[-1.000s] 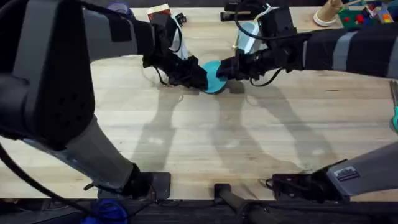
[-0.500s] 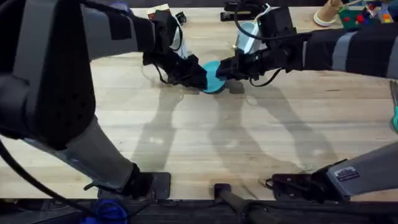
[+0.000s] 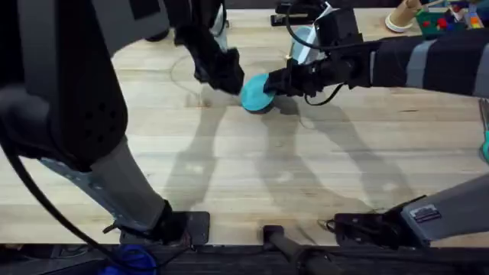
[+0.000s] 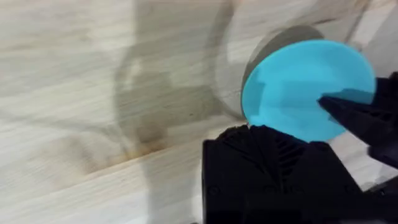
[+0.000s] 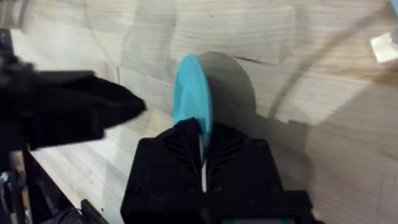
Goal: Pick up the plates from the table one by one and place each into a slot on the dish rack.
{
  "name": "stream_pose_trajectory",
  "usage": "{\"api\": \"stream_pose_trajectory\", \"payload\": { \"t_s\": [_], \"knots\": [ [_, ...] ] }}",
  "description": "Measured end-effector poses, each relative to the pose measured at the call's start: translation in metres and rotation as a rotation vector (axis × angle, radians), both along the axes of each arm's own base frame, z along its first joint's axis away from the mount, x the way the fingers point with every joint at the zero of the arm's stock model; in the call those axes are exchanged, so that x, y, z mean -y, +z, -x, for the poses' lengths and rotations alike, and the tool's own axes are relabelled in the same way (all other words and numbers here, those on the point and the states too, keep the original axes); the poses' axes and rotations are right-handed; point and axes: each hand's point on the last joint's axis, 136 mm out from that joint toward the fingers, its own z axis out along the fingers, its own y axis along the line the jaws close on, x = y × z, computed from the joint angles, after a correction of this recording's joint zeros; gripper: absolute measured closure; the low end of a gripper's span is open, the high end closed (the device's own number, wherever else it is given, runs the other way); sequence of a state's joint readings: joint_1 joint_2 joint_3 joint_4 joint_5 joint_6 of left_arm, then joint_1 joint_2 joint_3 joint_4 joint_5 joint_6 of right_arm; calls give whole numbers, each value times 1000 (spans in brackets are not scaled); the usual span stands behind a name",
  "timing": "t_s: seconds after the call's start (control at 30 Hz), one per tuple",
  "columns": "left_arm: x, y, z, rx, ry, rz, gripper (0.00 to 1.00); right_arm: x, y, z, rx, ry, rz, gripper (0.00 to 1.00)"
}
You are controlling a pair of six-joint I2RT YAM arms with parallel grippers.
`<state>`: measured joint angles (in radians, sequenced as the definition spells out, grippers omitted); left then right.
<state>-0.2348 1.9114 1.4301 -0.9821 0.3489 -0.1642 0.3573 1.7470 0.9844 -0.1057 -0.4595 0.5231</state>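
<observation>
The turquoise plate (image 3: 254, 92) hangs on edge just above the table (image 3: 252, 176), near the far middle. My right gripper (image 3: 276, 82) reaches in from the right and is shut on the plate's rim; in the right wrist view the plate (image 5: 191, 93) stands edge-on between the fingers (image 5: 186, 140). My left gripper (image 3: 228, 75) sits just left of the plate, a small gap away in the right wrist view. The left wrist view shows the plate's face (image 4: 298, 87) with the right gripper's fingers on its rim. A bit of the dish rack (image 3: 293, 50) shows behind the right arm.
A pale-blue plate (image 3: 304, 36) stands upright at the rack. A small box (image 3: 195, 14) lies at the far edge. A cream cone-shaped object (image 3: 403, 15) and colourful items (image 3: 452, 15) sit at the far right. Bare tabletop lies in front of the grippers.
The left arm has pulled back from the plate and risen toward the camera. The plate has shifted slightly left, still held by the right gripper.
</observation>
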Motion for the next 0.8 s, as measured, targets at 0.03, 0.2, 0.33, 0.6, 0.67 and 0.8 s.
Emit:
{"api": "stream_pose_trajectory", "payload": {
  "t_s": [0.03,0.2,0.33,0.6,0.67,0.8],
  "knots": [
    [-1,6,-5,16,-3,-11,959,0,1,-1,6,3,0,967],
    [-8,38,-25,93,-14,-67,959,0,6,-3,62,35,19,968],
    [-18,59,-38,148,-7,-134,959,8,19,-9,132,24,62,968],
    [-42,70,-43,178,4,-275,906,25,47,-20,290,16,174,968],
    [-45,70,-44,181,2,-290,806,28,59,-22,344,26,195,969],
    [-47,70,-45,187,-2,-306,304,33,87,-23,452,46,225,969]
  ]
}}
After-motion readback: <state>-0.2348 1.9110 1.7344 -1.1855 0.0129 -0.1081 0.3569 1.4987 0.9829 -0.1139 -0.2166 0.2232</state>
